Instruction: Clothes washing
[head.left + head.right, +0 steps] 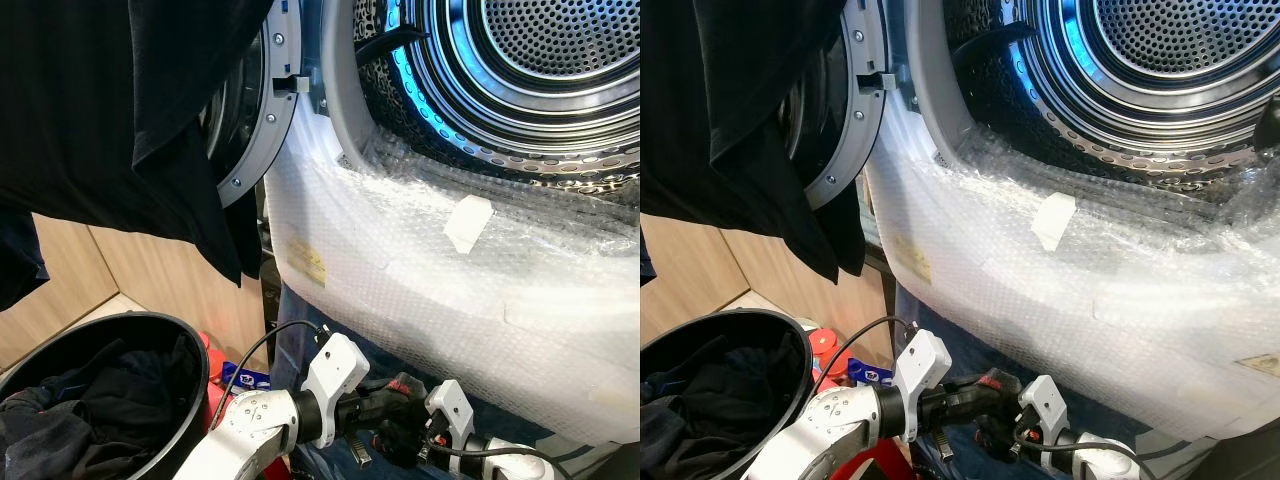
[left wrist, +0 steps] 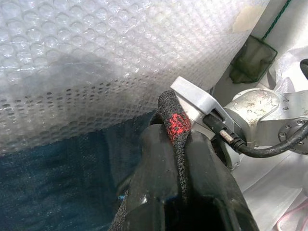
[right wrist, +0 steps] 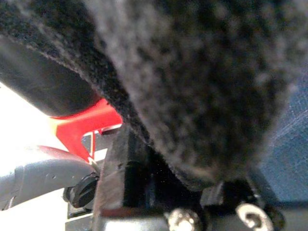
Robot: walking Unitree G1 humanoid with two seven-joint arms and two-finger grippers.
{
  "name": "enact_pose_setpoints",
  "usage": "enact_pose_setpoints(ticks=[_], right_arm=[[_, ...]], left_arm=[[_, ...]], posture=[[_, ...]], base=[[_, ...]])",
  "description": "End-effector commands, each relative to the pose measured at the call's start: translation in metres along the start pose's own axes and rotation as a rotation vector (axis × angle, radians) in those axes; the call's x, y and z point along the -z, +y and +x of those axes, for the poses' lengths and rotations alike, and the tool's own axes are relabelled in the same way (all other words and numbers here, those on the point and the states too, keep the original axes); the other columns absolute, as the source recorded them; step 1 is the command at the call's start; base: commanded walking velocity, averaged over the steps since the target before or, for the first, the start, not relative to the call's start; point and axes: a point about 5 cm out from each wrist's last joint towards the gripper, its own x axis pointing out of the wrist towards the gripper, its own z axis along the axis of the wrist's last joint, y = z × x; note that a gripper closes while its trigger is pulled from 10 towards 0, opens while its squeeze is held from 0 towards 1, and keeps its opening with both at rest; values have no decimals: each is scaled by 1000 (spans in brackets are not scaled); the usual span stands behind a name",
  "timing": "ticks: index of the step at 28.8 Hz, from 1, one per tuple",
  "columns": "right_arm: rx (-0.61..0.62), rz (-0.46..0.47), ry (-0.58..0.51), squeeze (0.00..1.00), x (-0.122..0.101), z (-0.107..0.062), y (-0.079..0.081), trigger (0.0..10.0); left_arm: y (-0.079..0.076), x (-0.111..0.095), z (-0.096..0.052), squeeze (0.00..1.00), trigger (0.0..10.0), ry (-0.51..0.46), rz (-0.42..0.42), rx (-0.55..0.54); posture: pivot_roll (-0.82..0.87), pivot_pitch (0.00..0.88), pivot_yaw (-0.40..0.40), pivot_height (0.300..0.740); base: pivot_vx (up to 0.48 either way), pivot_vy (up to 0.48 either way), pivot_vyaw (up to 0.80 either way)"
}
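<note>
From the head camera, the front-loading washing machine with its perforated steel drum (image 1: 560, 60) stood open, its front wrapped in clear bubble wrap (image 1: 450, 280). A dark garment (image 1: 150, 120) hung over the open round door, and a black round basket of dark clothes (image 1: 175, 345) sat low on the left. Both grippers met below the machine's front: the left gripper (image 1: 385, 405) and right gripper (image 1: 420, 425) almost touching, a small dark knitted item with a red patch (image 1: 403, 384) between them.

In the left wrist view the left fingers (image 2: 159, 192) were pinched on that knitted strip. In the right wrist view, fuzzy black fabric (image 3: 192, 86) covered the lens; whether the right fingers were spread or pressed together, I could not tell.

The handover probably needed one secure grip confirmed before the other released, then a lift high enough to clear the drum's lip.
</note>
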Motion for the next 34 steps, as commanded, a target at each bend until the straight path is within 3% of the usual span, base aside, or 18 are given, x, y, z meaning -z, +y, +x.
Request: enact_pose_setpoints(ticks=[1, 9, 16, 21, 24, 25, 28, 31, 32, 33, 34], right_arm=[[6, 14, 1, 0, -1, -4, -4, 0], [15, 32, 0, 0, -1, -3, -5, 0], [0, 46, -19, 0, -2, -3, -3, 0], [-8, 73, -54, 0, -5, -5, -4, 0], [-24, 99, -91, 0, -10, -7, -6, 0], [-43, 115, -112, 0, -13, -9, -6, 0], [-76, 132, -129, 0, -16, -11, -6, 0], [-60, 133, -138, 0, -18, -14, -10, 0], [-47, 131, -138, 0, -19, -14, -11, 0], [-38, 135, -146, 0, -20, -15, -13, 0], [-38, 145, -165, 0, -22, -17, -14, 0]], left_arm=[[1, -3, -1, 0, 0, -10, 9, 0], [2, -4, -6, 0, 0, -10, 9, -20], [13, -1, -19, 0, 0, -4, 4, -131], [24, 4, -27, 0, 0, 16, -36, -240], [34, 13, -29, 0, 0, 74, -59, -336], [42, 19, -31, 0, 0, 115, -81, -413], [51, 21, -33, 0, 0, 129, -125, -493], [53, 20, -33, 0, 0, 122, -142, -504], [53, 21, -33, 0, 471, 125, -142, -507], [53, 22, -34, 0, 1843, 131, -149, -509], [53, 24, -35, 153, 2431, 149, -162, -517]], posture=[[27, 0, -32, 740], [26, 0, -30, 740], [29, 0, -26, 740], [29, 0, -26, 740], [34, 0, -30, 740], [34, 0, -30, 740], [33, 0, -31, 740], [33, 0, -31, 740], [33, 0, -31, 740], [33, 0, -31, 740], [33, 0, -31, 740]], base=[[0, 0, 0], [0, 0, 0], [0, 0, 0], [0, 0, 0], [0, 0, 0], [0, 0, 0], [0, 0, 0], [0, 0, 0], [0, 0, 0], [0, 0, 0], [0, 0, 0]])
